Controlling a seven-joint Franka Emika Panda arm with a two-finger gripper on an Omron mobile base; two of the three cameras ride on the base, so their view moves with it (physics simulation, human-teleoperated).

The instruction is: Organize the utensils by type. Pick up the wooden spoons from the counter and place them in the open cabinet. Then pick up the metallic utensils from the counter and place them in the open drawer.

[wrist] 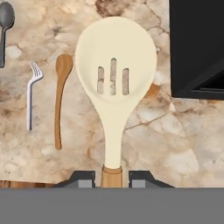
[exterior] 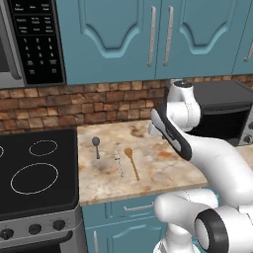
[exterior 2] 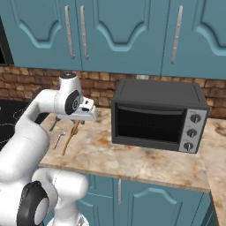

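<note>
My gripper [wrist: 111,177] hangs above the counter [wrist: 175,144], shut on the orange-brown handle of a wooden spoon with a pale cream slotted bowl [wrist: 114,57]. Below it on the stone lie the other wooden spoon [wrist: 60,96], orange-brown, a thin silver fork [wrist: 30,94] and a dark-grey spoon [wrist: 5,22]. From the left base view the same three lie in a row: grey spoon [exterior: 96,146], fork [exterior: 118,163], wooden spoon [exterior: 132,163]. The hand [exterior 2: 87,114] hovers just right of them, near the oven's left side. The open cabinet and the open drawer are out of view.
A black toaster oven [exterior 2: 156,114] stands on the counter to the right of the hand. A black stovetop [exterior: 34,173] lies to the left, with a microwave [exterior: 29,39] above it. Teal wall cabinets [exterior: 148,34] overhead are shut. A brick backsplash [exterior: 74,104] runs behind.
</note>
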